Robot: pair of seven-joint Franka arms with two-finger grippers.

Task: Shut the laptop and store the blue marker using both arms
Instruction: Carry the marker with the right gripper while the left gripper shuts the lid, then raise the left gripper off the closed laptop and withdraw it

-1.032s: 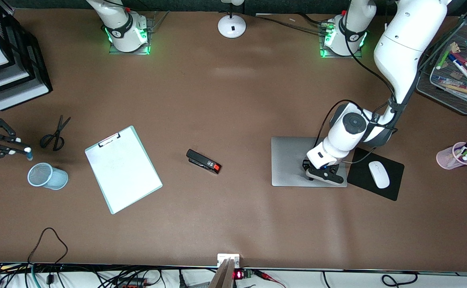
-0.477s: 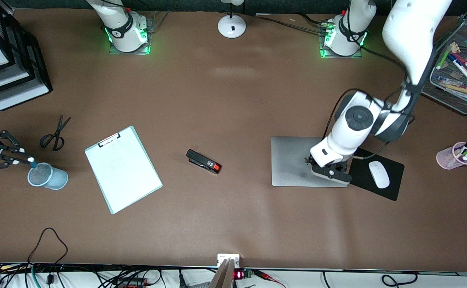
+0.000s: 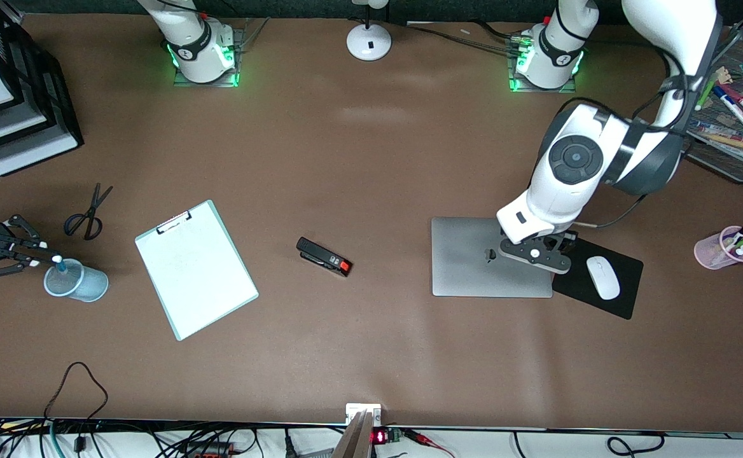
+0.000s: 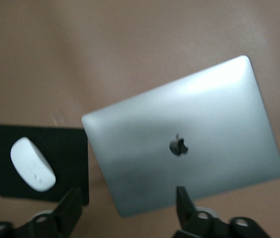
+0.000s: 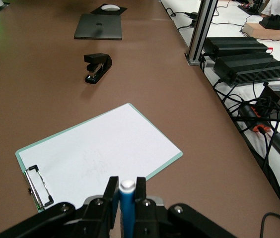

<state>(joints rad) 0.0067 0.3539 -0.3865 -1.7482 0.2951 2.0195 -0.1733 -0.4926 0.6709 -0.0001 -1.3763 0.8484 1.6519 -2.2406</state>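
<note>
The laptop [image 3: 473, 257] lies closed on the table, silver lid up with its dark logo [image 4: 178, 146] showing. My left gripper [image 3: 532, 253] hangs open above the lid's edge beside the mouse pad, its fingers [image 4: 184, 206] wide apart and touching nothing. At the right arm's end of the table, my right gripper [image 3: 50, 259] is shut on the blue marker [image 5: 126, 206], white end up [image 3: 57, 259]. The marker stands upright over a light-blue mesh cup [image 3: 85, 283], with its lower end inside the rim.
A white clipboard [image 3: 196, 270] and a black stapler [image 3: 324, 256] lie between the cup and the laptop, and scissors lie near the cup. A white mouse [image 3: 602, 277] sits on a black mouse pad [image 3: 626, 299]. A pink pen cup [image 3: 715, 251] and wire tray [image 3: 721, 149] stand past it.
My left gripper has lifted off the laptop lid and opened. My right gripper has carried the blue marker over the mesh cup and dipped its lower end inside.
</note>
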